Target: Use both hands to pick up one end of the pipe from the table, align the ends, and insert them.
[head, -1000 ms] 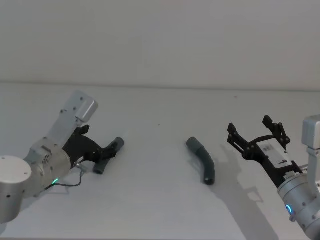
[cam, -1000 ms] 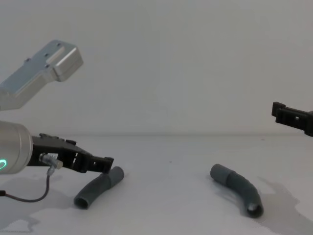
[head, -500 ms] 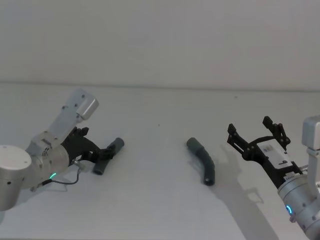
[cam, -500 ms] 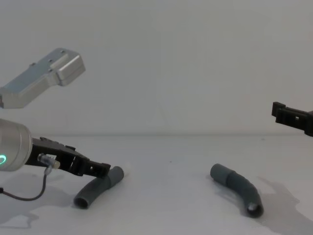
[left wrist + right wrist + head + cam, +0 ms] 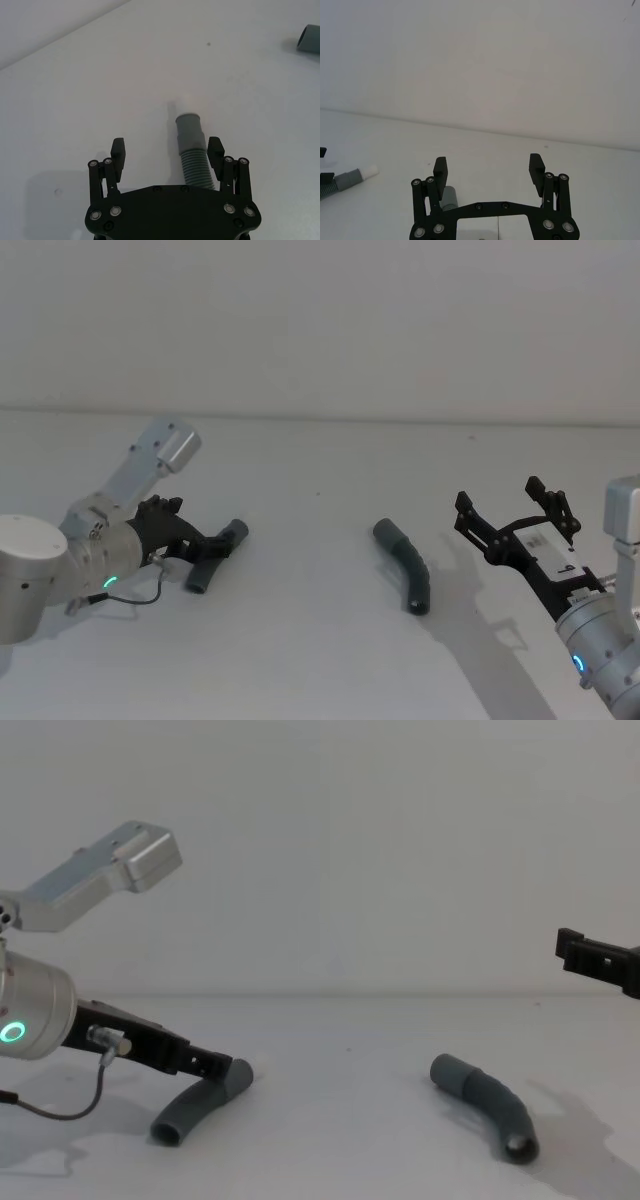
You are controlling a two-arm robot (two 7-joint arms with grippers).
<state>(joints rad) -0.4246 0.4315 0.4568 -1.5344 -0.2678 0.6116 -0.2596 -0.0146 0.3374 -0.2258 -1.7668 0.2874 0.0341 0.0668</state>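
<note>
- The left gripper [image 5: 167, 150], jaws spread wide, straddled the left pipe piece [image 5: 191, 142] without clamping it.
- The right gripper [image 5: 500, 495] hovered wide open, apart from the right pipe piece [image 5: 405, 562], with bare tabletop [image 5: 320, 640] between.

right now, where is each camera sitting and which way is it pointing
Head view: on the head, looking down at the table; left gripper at the left pipe piece, right gripper apart from the right pipe piece.
Chest view: lower, looking across the table; left arm at left, right gripper's tip at right edge.
Left wrist view: behind its open jaws, which straddle the left pipe piece.
Right wrist view: behind its open jaws, facing the wall.
Shared: head and chest both show both pipe pieces.
</note>
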